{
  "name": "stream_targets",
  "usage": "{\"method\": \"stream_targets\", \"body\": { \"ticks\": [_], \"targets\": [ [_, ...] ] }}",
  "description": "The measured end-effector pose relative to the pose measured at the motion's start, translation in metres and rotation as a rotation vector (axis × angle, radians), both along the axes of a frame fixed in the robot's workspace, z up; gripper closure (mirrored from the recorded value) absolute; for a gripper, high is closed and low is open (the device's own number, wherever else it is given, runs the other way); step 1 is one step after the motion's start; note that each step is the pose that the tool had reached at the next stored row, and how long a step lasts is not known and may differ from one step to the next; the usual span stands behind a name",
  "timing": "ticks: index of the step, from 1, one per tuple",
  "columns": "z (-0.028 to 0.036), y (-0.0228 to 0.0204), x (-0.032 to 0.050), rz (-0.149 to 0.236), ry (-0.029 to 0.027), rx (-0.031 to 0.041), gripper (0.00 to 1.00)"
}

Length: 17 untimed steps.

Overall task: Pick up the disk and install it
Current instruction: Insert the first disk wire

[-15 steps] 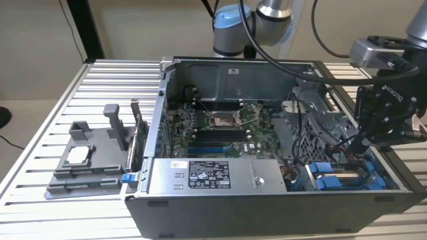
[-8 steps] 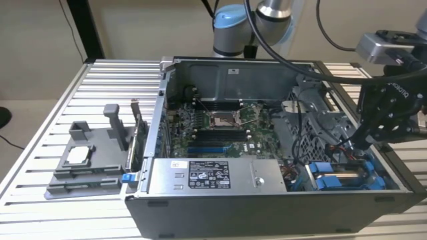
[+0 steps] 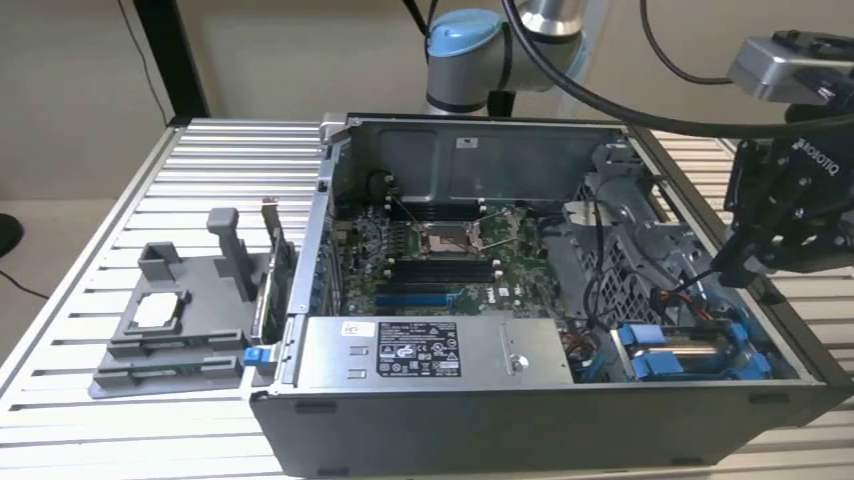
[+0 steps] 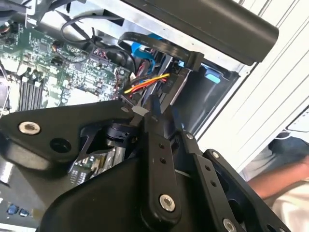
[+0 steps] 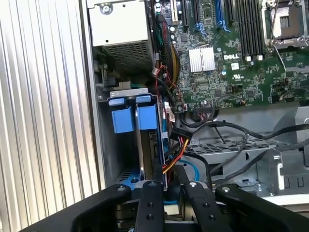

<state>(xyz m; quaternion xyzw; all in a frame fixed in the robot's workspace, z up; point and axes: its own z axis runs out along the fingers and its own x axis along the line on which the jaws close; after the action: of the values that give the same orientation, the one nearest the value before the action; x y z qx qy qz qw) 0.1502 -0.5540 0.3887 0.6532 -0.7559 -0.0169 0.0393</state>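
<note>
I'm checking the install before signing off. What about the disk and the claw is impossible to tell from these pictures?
- Disk label: the first wrist view shows the disk edge-on in its bay, so its faces are hidden.
- One end of the disk: the claw covers it in the first wrist view.
- Whether the claw touches the disk: too small and dark in the exterior view.
- Person's arm: cut off by the second wrist view's edge.

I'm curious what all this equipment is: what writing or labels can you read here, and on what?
On the grey box: a black-and-white label, print too small to read.
On the gripper body: white lettering, a maker's mark only.
On the motherboard: a white maker's mark and tiny codes, too small to read.
Nothing else is legible.
</note>
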Motion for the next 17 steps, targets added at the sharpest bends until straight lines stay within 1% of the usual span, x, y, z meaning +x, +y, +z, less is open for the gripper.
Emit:
{"method": "stream_targets", "body": {
  "ticks": [6,7,8,12,13,14,17],
  "targets": [
    [-0.0001,-0.0040,0.0001,0.000,0.0001,0.1090,1.00],
    [0.0001,-0.0048,0.0002,0.000,0.0005,0.1253,1.00],
    [0.0007,-0.0059,0.0003,0.000,0.0031,0.1333,1.00],
    [0.0049,-0.0123,0.0009,-0.002,0.0229,0.1438,1.00],
    [0.0064,-0.0134,0.0019,-0.002,0.0254,0.1460,1.00],
    [0.0073,-0.0142,0.0043,-0.002,0.0261,0.1492,1.00],
    [0.0087,-0.0167,0.0127,-0.002,0.0267,0.1621,1.00]
  ]
}}
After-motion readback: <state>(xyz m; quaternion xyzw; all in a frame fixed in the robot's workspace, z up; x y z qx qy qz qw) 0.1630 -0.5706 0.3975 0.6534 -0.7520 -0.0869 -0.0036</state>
